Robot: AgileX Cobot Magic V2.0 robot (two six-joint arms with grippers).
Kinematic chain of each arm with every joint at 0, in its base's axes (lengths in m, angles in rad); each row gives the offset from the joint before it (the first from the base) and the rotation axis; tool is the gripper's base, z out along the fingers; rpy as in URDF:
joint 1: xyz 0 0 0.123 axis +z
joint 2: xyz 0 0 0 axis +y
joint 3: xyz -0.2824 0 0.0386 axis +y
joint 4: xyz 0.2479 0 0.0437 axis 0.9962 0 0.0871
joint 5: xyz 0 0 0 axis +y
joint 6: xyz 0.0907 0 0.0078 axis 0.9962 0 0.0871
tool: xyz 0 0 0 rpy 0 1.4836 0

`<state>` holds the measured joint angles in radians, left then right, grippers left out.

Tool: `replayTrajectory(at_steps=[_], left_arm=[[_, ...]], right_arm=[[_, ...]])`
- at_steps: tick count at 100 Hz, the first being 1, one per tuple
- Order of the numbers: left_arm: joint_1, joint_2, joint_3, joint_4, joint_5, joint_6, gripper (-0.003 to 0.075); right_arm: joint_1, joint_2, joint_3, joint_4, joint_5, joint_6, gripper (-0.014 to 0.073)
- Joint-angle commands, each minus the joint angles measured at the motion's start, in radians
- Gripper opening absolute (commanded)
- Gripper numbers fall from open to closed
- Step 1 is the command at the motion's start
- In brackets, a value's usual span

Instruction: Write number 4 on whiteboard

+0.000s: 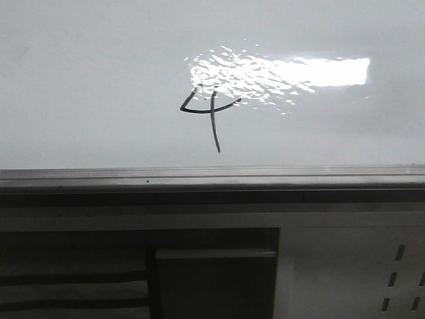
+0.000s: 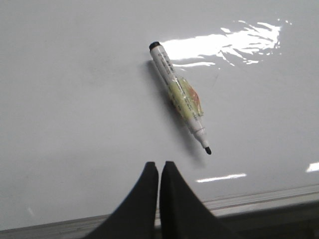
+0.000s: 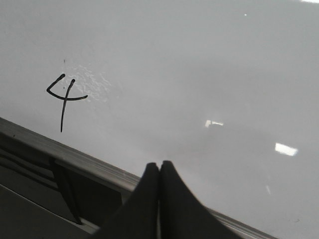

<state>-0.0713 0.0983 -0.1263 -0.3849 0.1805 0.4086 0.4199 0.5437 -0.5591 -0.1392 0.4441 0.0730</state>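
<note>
The number 4 (image 1: 211, 113) sits mid-frame in front view on the whiteboard (image 1: 80, 86), already drawn. A marker (image 2: 180, 96) lies loose upper centre of left wrist view, long axis diagonal, tip toward lower right, apart from left gripper (image 2: 159, 169). Both fingers pairs closed, empty; right gripper (image 3: 159, 169) too. Left arm nearer the marker.

The number 4 (image 1: 211, 113) on the whiteboard (image 1: 99, 86).

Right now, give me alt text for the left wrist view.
An uncapped marker with a yellowish label lies loose on the glossy whiteboard, tip pointing toward the board's near rim. The left gripper, shut and empty, sits just short of it, not touching.
</note>
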Motion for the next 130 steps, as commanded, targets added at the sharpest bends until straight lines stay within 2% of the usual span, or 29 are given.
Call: replayTrajectory(at_steps=[1, 12, 24, 29, 47, 53, 69, 130], left_arm=[[0.002, -0.031, 0.002, -0.019, -0.113, -0.009, -0.002], [0.002, -0.087, 0.025, 0.018, -0.106, -0.039, -0.002], [0.002, -0.133, 0.039, 0.255, -0.114, -0.316, -0.002], [0.002, -0.131, 0.051, 0.313, -0.121, -0.367, -0.002], [0.002, -0.131, 0.157, 0.367, -0.288, -0.369, -0.002], [0.002, -0.131, 0.145, 0.396, -0.227, -0.369, -0.002], [0.002, -0.131, 0.152, 0.432, -0.228, -0.409, -0.002], [0.002, -0.131, 0.152, 0.43, -0.228, -0.403, -0.002]], right_arm=[[-0.005, 0.013, -0.025, -0.018, -0.069, 0.002, -0.0071], [-0.005, 0.013, -0.025, -0.018, -0.068, 0.002, -0.0071], [-0.005, 0.013, -0.025, -0.018, -0.068, 0.002, -0.0071], [-0.005, 0.013, -0.025, -0.018, -0.066, 0.002, -0.0071], [-0.005, 0.013, -0.025, -0.018, -0.066, 0.002, -0.0071], [-0.005, 0.013, -0.025, -0.018, -0.066, 0.002, -0.0071], [-0.005, 0.013, -0.025, -0.018, -0.064, 0.002, -0.0071], [-0.005, 0.013, -0.025, -0.018, -0.064, 0.002, -0.0071]])
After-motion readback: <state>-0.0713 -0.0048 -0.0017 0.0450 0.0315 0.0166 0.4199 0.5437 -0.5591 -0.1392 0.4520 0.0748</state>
